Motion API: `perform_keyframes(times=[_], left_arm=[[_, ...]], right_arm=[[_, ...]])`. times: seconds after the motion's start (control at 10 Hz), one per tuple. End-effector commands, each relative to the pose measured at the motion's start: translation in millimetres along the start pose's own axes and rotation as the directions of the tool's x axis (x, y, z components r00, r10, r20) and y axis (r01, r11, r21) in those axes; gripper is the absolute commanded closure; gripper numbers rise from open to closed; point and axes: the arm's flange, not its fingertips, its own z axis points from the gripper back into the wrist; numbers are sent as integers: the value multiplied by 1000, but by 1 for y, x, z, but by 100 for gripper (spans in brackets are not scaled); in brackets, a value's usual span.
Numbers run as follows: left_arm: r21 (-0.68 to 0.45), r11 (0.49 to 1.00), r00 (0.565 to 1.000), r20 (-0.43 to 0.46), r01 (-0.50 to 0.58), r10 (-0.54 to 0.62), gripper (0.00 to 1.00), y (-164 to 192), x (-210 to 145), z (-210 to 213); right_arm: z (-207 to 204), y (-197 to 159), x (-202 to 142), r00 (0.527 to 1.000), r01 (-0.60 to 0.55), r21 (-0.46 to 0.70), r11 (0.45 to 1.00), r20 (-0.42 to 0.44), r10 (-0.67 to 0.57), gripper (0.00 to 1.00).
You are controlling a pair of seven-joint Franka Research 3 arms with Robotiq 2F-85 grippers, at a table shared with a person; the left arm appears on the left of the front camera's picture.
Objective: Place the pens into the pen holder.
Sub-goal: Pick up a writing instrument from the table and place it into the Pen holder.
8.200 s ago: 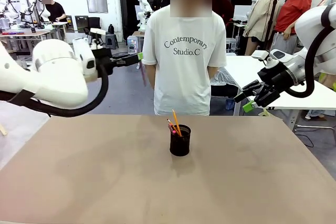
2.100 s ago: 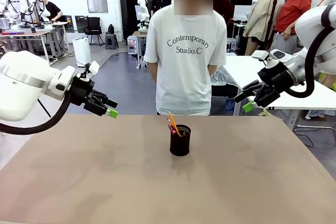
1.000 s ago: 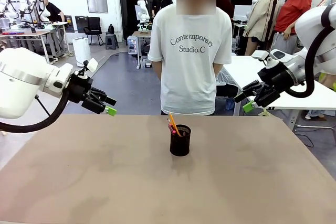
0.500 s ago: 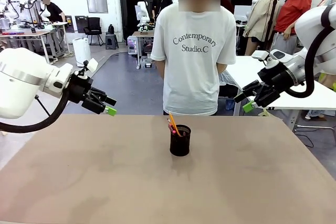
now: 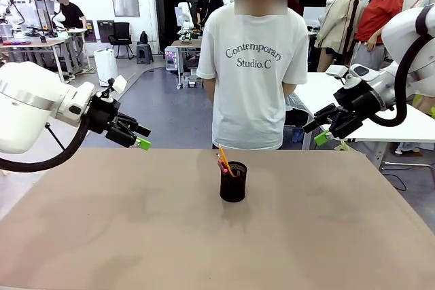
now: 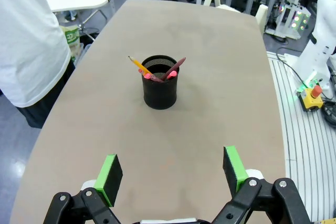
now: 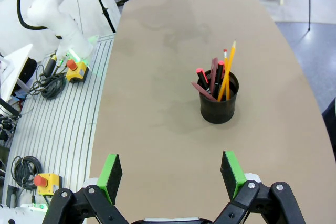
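The black mesh pen holder [image 5: 233, 182] stands upright in the middle of the table, with the pens [image 5: 224, 159] leaning inside it. The left wrist view shows the pen holder [image 6: 160, 82] with the yellow pencil and reddish pens [image 6: 157, 72] in it; the right wrist view shows the holder [image 7: 218, 99] and pens [image 7: 218, 74] too. My left gripper [image 5: 141, 137] hangs open above the table's far left edge, well away from the holder. My right gripper [image 5: 318, 129] hangs open off the far right, also apart. Both hold nothing.
A person in a white T-shirt [image 5: 255, 66] stands at the table's far edge behind the holder, hands behind the back. The tan tabletop [image 5: 136, 222] is bare around the holder. A white table [image 5: 319, 93] stands behind on the right.
The person has shifted slightly to the right behind the table. Neither arm has moved in the last second, and the pens and holder stay as they were.
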Motion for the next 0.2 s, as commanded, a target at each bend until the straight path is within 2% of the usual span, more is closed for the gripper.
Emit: perform_keyframes(times=[0.0, 0.1], left_arm=[[0, 1000, 1000, 0, -2, 2, 0, 0, 0, 0], [0, 1000, 1000, 0, -2, 2, 0, 0, 0, 0]], right_arm=[[1, 2, 1, 1000, 5, 2, 1000, 6, -5, 0], [1, 2, 1, 1000, 5, 2, 1000, 6, -5, 0]])
